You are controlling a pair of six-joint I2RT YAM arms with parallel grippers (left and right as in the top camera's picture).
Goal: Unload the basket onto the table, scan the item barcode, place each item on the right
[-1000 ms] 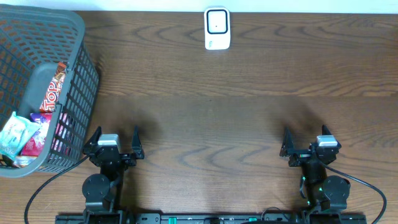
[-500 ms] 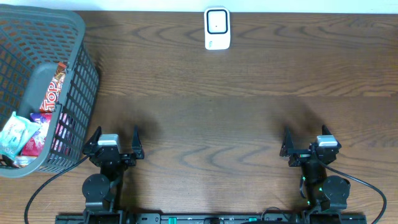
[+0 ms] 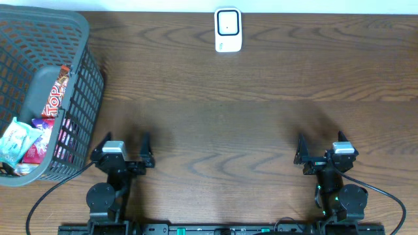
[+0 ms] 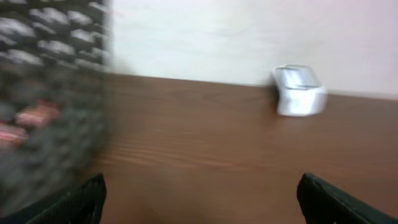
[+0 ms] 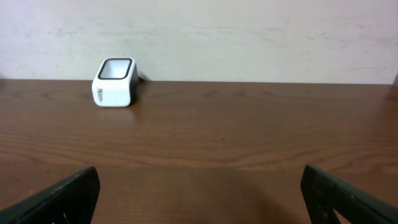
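Note:
The white barcode scanner (image 3: 228, 29) stands at the far middle edge of the table, also visible as the scanner (image 4: 300, 91) and the scanner (image 5: 114, 82) in the wrist views. Snack items lie in the grey basket (image 3: 81, 62) at the left: a red candy bar (image 3: 56, 94), a teal packet (image 3: 16, 142) and a pink packet (image 3: 40, 145). My left gripper (image 3: 126, 140) (image 4: 202, 202) is open and empty just right of the basket. Open and empty too, my right gripper (image 3: 320, 140) (image 5: 202, 199) sits low at the near right.
The basket wall (image 4: 50, 112) fills the left of the blurred left wrist view, close to the left finger. A pale wall runs behind the table's far edge. Bare wooden tabletop (image 3: 222, 124) lies between the grippers and the scanner.
My left gripper has shifted slightly to the right, and its wrist view is motion-blurred. The right arm has not moved.

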